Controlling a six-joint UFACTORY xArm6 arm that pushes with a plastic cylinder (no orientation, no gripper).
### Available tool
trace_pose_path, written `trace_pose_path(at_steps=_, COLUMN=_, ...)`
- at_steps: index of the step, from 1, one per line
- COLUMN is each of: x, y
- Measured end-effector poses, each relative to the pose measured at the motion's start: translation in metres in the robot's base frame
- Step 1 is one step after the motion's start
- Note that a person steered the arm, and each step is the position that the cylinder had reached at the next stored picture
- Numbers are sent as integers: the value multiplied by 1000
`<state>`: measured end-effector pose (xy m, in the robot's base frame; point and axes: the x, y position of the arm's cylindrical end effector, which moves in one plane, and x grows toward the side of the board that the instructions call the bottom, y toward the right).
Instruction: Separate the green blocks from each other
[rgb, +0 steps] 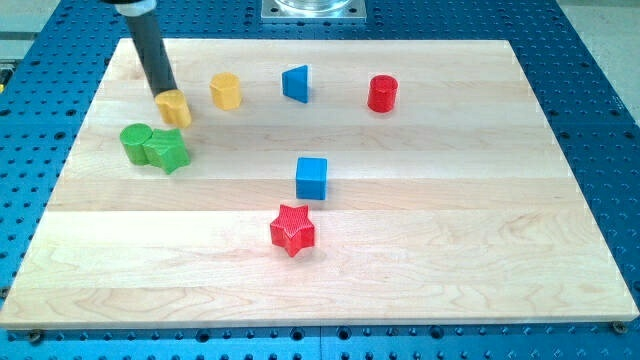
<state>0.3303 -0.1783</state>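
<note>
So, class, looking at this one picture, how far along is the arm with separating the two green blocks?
Done: nothing yet. The green cylinder and the green star-like block sit touching, near the view's left edge of the wooden board.
In hand: my tip is above them in the view, right against a yellow block, not at either green one.
Left: get the tip between or beside the greens and push one away.
</note>
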Motion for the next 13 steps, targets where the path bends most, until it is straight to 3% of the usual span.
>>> trace_pose_path(at_steps=1, x=0, y=-15)
trace_pose_path(at_steps=2, x=34, y=-87)
trace_pose_path(at_steps=3, x=71, y=-77)
trace_pose_path(at_steps=4, x=83, y=-21)
trace_pose_path(at_steps=5, x=91, y=-14)
trace_pose_path(at_steps=6, x=156, y=-66)
trace_pose_path(at_steps=8, x=162, y=60)
trace_pose_path(at_steps=9, x=148, y=79)
trace_pose_path(at_steps=10, x=152, y=34)
trace_pose_path(at_steps=12, x=127, y=27)
trace_pose_path(at_steps=13, x=120, y=67)
